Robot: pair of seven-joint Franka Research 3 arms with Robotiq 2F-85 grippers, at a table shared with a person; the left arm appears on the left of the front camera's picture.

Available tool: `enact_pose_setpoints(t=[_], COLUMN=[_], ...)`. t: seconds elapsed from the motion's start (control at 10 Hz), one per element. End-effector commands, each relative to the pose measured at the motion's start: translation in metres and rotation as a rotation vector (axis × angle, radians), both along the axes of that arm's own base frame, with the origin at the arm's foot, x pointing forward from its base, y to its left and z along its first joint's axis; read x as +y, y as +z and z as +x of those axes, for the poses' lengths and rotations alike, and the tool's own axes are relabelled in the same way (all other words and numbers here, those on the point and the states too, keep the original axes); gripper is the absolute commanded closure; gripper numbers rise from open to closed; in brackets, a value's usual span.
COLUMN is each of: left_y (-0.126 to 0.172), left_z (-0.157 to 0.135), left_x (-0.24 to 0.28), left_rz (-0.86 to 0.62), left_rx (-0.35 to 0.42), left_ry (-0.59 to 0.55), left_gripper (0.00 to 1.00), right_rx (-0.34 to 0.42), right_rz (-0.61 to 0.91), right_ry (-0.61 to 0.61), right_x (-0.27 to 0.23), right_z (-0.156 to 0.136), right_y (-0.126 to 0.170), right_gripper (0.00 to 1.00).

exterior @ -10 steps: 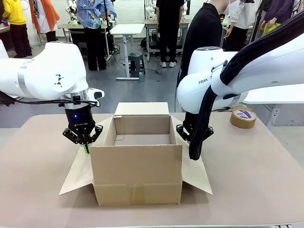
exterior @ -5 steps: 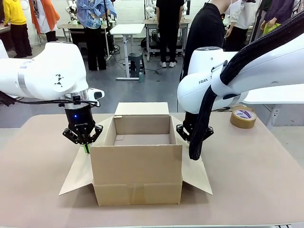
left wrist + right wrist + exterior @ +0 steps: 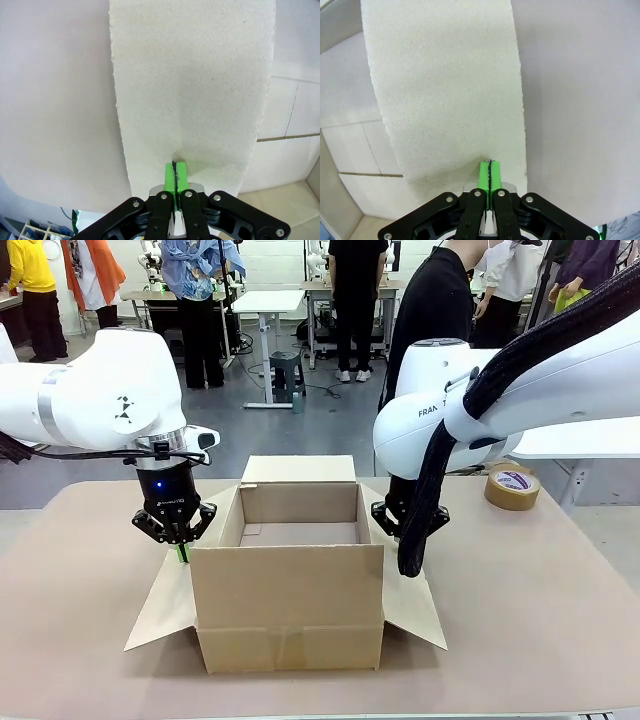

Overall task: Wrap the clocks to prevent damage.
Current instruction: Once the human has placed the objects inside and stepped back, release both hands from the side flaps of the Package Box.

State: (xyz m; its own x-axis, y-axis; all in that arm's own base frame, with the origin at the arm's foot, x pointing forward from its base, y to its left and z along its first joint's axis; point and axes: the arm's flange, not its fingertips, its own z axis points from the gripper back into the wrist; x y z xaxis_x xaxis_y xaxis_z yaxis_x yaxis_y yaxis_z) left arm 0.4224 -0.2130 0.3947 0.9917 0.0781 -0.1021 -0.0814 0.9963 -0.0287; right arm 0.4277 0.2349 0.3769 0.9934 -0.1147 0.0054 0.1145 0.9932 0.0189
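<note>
- Apparently mid-packing, left pincer point(image 3: 175, 172) and right pincer point(image 3: 489, 172), both pressed together, pinned the open box's point(image 3: 288, 605) side flaps point(image 3: 162, 610) down.
- Next, wrapped clocks would need lowering inside.

- An open brown cardboard box point(image 3: 290, 580) sits in the middle of the flat beige table point(image 3: 540, 640).
- Its left side flap point(image 3: 165, 610) lies spread to the left and its right side flap point(image 3: 420, 615) to the right. The back flap point(image 3: 298, 469) stands behind the opening.
- The left gripper point(image 3: 181, 552) hangs just beside the box's left wall, tips touching the left side flap.
- The right gripper point(image 3: 489, 172) hangs beside the right wall, tips on the right side flap.
- A round roll of brown packing tape point(image 3: 512, 488) lies at the table's far right, well apart from the box.
- A person in a black top point(image 3: 430, 310) stands behind the table.
</note>
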Motion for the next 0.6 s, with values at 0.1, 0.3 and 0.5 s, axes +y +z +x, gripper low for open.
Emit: enact_pose_setpoints(t=[0.1, 0.3, 0.5], left_y=[-0.0002, -0.0002, -0.0002], left_z=[-0.0009, -0.0009, -0.0009], left_x=[-0.0003, -0.0003, -0.0003], left_rz=[0.005, 0.005, 0.005], left_rx=[0.006, 0.006, 0.006], left_ry=[-0.003, -0.003, -0.003], left_gripper=[1.00, 1.00, 1.00], right_rx=[-0.002, -0.002, -0.002], right_rz=[0.000, 0.000, 0.000], right_ry=[-0.005, -0.005, -0.005], right_x=[0.0004, 0.0004, 0.0004], right_z=[-0.0002, -0.0002, -0.0002], right_y=[0.0006, 0.0006, 0.0006], right_gripper=[0.99, 0.99, 0.99])
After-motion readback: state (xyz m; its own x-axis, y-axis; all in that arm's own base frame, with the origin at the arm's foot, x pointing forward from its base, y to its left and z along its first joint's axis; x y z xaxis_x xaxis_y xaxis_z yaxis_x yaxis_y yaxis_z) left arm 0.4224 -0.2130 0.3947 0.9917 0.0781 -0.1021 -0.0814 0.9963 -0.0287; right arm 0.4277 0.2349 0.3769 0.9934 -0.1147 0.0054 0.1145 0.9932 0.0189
